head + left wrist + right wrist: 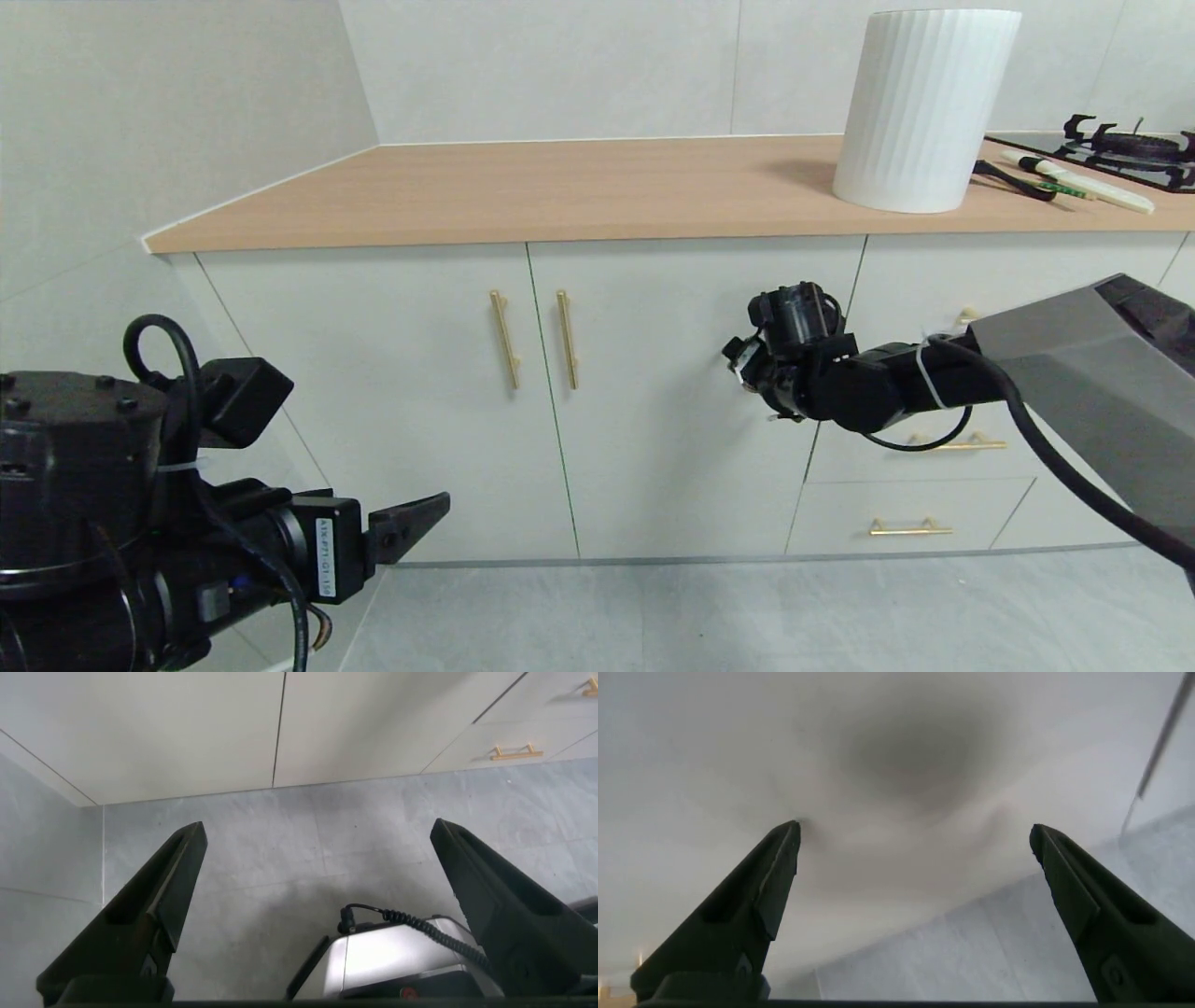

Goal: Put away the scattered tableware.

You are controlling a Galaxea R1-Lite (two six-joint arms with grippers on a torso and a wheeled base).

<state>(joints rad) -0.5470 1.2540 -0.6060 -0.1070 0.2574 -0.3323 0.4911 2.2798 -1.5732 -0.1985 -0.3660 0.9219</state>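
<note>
On the wooden countertop (pixel 523 191) at the far right lie several utensils (pixel 1074 182): a black-handled one and pale ones with green marks. They rest beside a tall white ribbed container (pixel 924 107). My right gripper (pixel 744 360) hangs below counter height, close in front of a pale cabinet door (pixel 691 392). In the right wrist view it (pixel 915 829) is open with nothing between its fingers (pixel 757 896), facing that door. My left gripper (pixel 415 523) is low at the left, over the floor. The left wrist view shows it (pixel 318 831) open and holding nothing.
A gas hob (pixel 1134 149) sits at the counter's far right end. The double doors below have gold bar handles (pixel 537 338); drawers with gold handles (pixel 910 529) are at lower right. Grey tiled floor (pixel 747 616) lies before the cabinets, and a wall corner closes the left side.
</note>
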